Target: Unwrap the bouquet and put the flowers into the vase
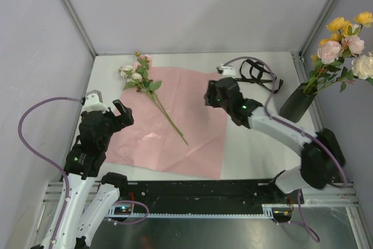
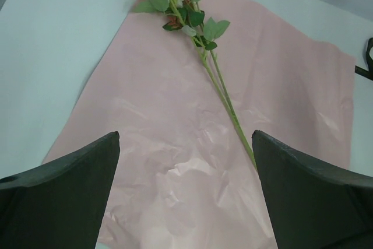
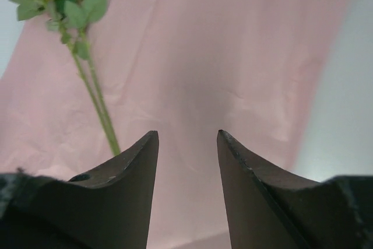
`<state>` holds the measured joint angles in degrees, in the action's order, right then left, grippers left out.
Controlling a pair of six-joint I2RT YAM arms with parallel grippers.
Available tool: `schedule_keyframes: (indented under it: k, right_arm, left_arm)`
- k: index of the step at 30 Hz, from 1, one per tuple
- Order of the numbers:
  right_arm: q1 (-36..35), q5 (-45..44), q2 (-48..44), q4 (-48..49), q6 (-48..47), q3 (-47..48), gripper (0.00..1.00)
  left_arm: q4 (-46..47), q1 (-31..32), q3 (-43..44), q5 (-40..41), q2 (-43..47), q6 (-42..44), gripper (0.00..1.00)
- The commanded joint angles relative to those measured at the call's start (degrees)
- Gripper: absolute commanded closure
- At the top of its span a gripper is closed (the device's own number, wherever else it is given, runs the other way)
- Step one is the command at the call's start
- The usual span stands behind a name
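Flowers [image 1: 143, 80] on pink paper [image 1: 192, 115]: right jaws half-open, left jaws wide, both empty; I'd pinch 2 stems [image 2: 224, 94] mid-length, clear of paper.

Robot test cell, grey panel walls [image 1: 198, 4], aluminium frame [image 1: 69, 11]

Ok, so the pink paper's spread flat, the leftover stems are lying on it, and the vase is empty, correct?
Not quite. The vase is not empty: the top external view shows yellow, pink and white flowers standing in it. The rest holds: the pink paper lies flat with the leftover stems on it.
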<state>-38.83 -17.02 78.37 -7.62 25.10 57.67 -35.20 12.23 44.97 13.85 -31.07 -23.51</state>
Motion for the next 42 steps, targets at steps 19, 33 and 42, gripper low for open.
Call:
schedule_keyframes:
  k: [19, 33, 42]
  right_arm:
    - [-6.30, 25.50, 53.13, 12.57, 6.08, 47.21, 0.55]
    - [-5.06, 24.72, 64.13, 4.97, 9.87, 57.08, 0.56]
    - [-5.24, 24.70, 66.31, 2.73, 10.08, 58.92, 0.63]
  left_arm:
    - [-0.53, 0.10, 1.41, 1.45, -0.55, -0.38, 0.00]
    - [-0.48, 0.08, 1.34, 1.36, -0.80, -0.27, 0.00]
    - [-0.52, 0.15, 1.26, 1.62, -0.81, -0.19, 0.00]
